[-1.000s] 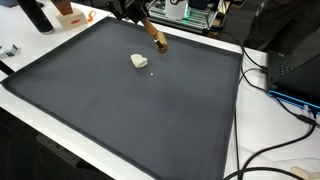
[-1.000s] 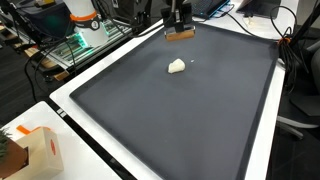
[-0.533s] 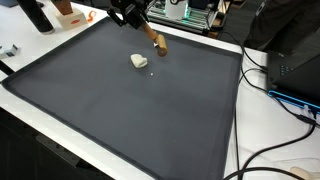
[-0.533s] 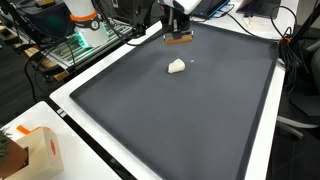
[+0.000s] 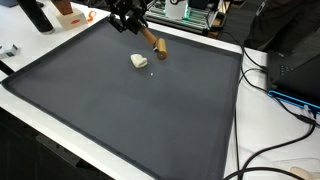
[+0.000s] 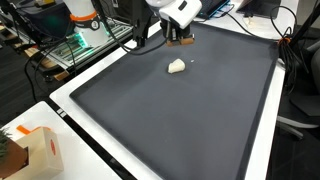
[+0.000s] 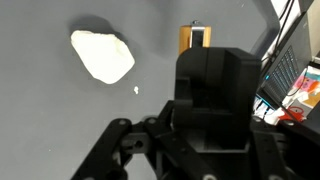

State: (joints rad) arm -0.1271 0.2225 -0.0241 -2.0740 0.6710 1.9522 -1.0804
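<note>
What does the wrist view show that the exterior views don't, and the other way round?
Only the wrist view shows the metal piece across the wooden block. Only the exterior views show the whole dark mat, the white table around it and a small box. All show the white lump lying apart from the block, with the gripper nearby.

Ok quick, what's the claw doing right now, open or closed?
Claw: closed on the wooden piece, holding it above the mat.
</note>
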